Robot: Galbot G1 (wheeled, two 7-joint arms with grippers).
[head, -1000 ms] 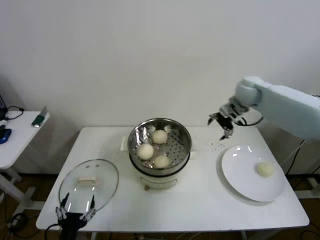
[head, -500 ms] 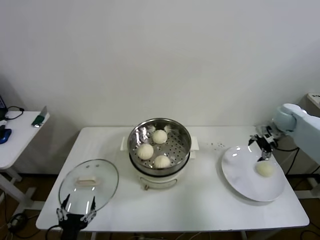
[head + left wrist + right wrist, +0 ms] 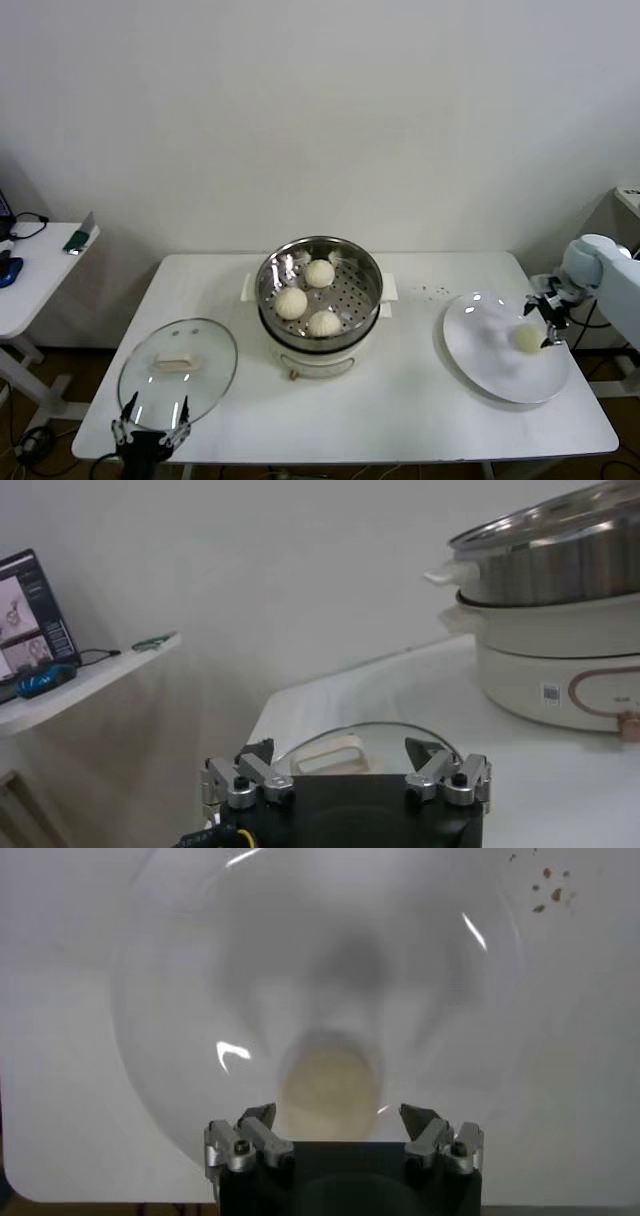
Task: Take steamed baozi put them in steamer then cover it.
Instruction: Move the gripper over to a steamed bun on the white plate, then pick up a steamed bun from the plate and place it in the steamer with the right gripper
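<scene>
The steel steamer [image 3: 320,290] stands at the table's middle with three baozi [image 3: 291,302] on its perforated tray. A fourth baozi [image 3: 527,338] lies on the white plate [image 3: 490,360] at the right. My right gripper [image 3: 548,318] hangs open just above and right of that baozi; in the right wrist view the baozi [image 3: 330,1083] sits ahead of the spread jaws of the gripper [image 3: 340,1120], untouched. The glass cover [image 3: 178,368] lies flat at the front left. My left gripper [image 3: 153,412] waits open at its near edge, with the cover's white handle [image 3: 325,752] seen ahead of the gripper [image 3: 340,770].
Dark crumbs [image 3: 435,291] dot the table between steamer and plate. A white side table [image 3: 40,270] with small items stands off to the left. The plate reaches close to the table's right edge. The steamer's cream base [image 3: 560,670] rises beyond the cover.
My right arm swung from beside the steamer out to the right and down over the plate, ending by the lone baozi. The left arm stayed put.
</scene>
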